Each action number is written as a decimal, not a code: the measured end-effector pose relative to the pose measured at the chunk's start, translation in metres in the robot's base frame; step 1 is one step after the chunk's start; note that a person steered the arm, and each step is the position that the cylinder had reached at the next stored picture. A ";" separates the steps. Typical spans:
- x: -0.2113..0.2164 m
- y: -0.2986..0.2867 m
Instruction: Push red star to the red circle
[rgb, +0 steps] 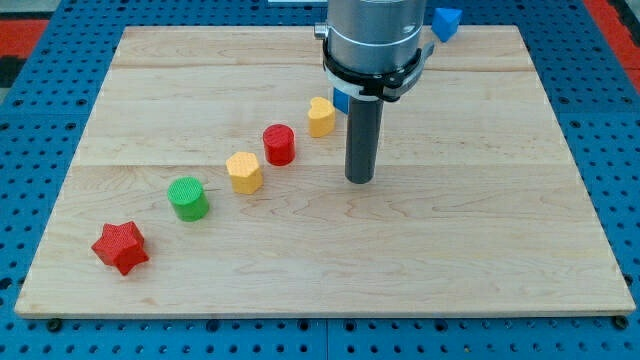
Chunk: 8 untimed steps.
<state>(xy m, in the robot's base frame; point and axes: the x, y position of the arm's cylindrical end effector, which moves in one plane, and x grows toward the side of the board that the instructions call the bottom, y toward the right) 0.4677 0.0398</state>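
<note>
The red star (120, 247) lies near the board's bottom left corner. The red circle (279, 144), a short cylinder, stands near the board's middle, up and to the right of the star. My tip (360, 180) rests on the board to the right of the red circle and slightly lower, apart from it. The tip is far to the right of the red star. A green circle (188, 198) and a yellow hexagon (244, 172) lie in a diagonal line between the star and the red circle.
A yellow heart (320, 116) sits up and right of the red circle, left of the rod. A blue block (341, 100) is mostly hidden behind the rod. Another blue block (446, 22) sits at the top right edge. The wooden board (480, 250) has blue pegboard around it.
</note>
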 end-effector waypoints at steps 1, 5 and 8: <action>0.050 -0.023; 0.128 -0.337; 0.128 -0.299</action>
<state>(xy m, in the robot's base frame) 0.5953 -0.2591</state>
